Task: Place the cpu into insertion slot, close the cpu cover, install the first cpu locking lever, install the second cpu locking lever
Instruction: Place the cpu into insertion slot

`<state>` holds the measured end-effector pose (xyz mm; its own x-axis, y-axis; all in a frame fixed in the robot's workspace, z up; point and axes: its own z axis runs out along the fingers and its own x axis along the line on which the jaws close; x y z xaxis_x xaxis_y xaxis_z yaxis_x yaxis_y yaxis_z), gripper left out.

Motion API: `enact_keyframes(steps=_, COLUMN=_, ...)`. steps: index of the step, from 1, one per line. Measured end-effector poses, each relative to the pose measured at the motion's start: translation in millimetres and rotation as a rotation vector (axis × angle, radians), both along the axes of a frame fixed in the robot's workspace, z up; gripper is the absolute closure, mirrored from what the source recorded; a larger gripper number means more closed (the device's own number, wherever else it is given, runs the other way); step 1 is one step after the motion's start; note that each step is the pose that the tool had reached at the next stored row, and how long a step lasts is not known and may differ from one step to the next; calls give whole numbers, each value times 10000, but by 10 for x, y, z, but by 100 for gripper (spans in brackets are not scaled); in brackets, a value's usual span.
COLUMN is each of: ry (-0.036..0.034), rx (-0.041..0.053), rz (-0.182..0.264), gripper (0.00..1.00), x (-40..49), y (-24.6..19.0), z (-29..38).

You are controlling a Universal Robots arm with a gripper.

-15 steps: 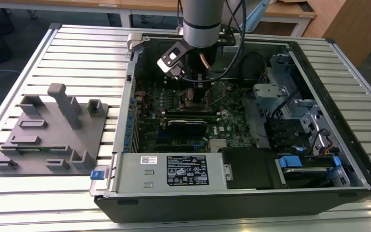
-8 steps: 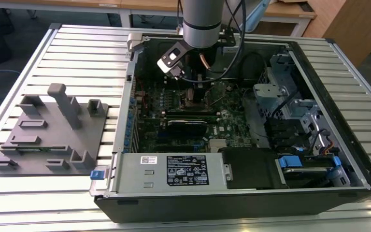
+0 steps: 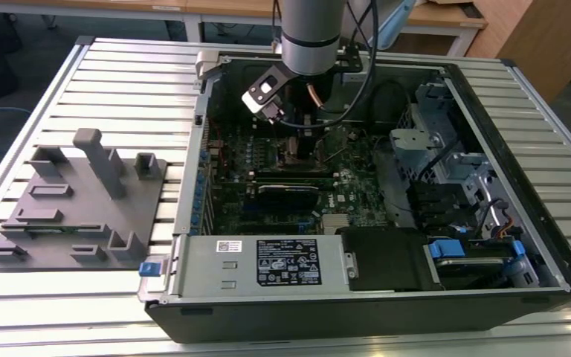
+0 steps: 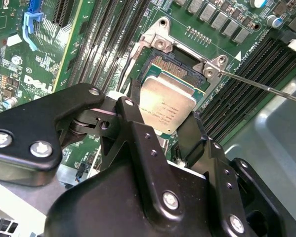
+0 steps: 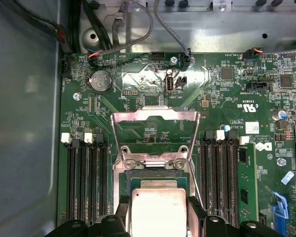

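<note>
While my arm (image 3: 311, 30) reaches down into the open computer case (image 3: 365, 320), my gripper (image 4: 163, 114) sits low over the motherboard (image 5: 222, 98), toward the case's far wall in the exterior view. My jaws are drawn in only as far as the chip allows. One black finger (image 4: 190, 133) presses each of two opposite edges of the cpu (image 4: 167, 101), and its pale metal top shows between them in both wrist views. I hold the cpu directly over the insertion slot (image 4: 170, 66), overlapping most of it. A strip of the slot's gold contact field is uncovered along one side. The chip looks slightly tilted against the slot's rim, though from these angles I cannot tell whether it touches the contacts or hangs just clear of them.

The cpu cover (image 5: 155, 114) is swung open, standing back from the slot on its hinge. Green board shows through its square window in the first wrist view. A thin locking lever (image 4: 261, 87) runs out from one corner of the slot's frame and crosses above the memory slots (image 5: 86, 182), which flank the slot on both sides. A coin battery (image 5: 101, 80) sits on the board beyond the cover.

In the exterior view the case lies on a slatted metal table (image 3: 127, 82), with the power supply (image 3: 265, 264) along the case's near edge. A grey fixture (image 3: 77, 216) rests on the table beside the case, at the exterior view's left.
</note>
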<state>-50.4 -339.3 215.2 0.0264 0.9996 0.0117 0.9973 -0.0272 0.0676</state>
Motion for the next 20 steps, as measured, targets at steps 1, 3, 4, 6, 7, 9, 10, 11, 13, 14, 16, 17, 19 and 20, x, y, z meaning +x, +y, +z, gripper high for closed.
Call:
enact_keyframes(steps=1, ry=1, rx=-2, rz=0, gripper=46, x=0, y=0, z=-5)
enact_keyframes(steps=3, ry=2, rx=-3, rz=0, gripper=46, x=0, y=-1, z=-14)
enact_keyframes(steps=4, ry=3, rx=-4, rz=0, gripper=46, x=-1, y=-1, z=-17)
enact_keyframes(steps=6, ry=2, rx=-3, rz=-1, gripper=46, x=-2, y=-1, z=-25)
enact_keyframes(steps=7, ry=2, rx=-4, rz=-1, gripper=46, x=-3, y=2, z=-27)
enact_keyframes(steps=9, ry=2, rx=-4, rz=0, gripper=46, x=-3, y=5, z=-35)
enact_keyframes(steps=10, ry=2, rx=-4, rz=1, gripper=46, x=-2, y=6, z=-43)
enact_keyframes(steps=11, ry=2, rx=-4, rz=55, gripper=46, x=-3, y=6, z=-87)
enact_keyframes(steps=13, ry=2, rx=-4, rz=68, gripper=46, x=-11, y=6, z=-129)
enact_keyframes(steps=14, ry=3, rx=-5, rz=69, gripper=46, x=-16, y=6, z=-134)
enact_keyframes(steps=16, ry=2, rx=-4, rz=69, gripper=46, x=-25, y=6, z=-144)
enact_keyframes(steps=17, ry=2, rx=-4, rz=68, gripper=46, x=-27, y=6, z=-151)
enact_keyframes(steps=19, ry=3, rx=-14, rz=71, gripper=46, x=-27, y=6, z=-165)
enact_keyframes(steps=20, ry=2, rx=-15, rz=70, gripper=46, x=-27, y=6, z=-175)
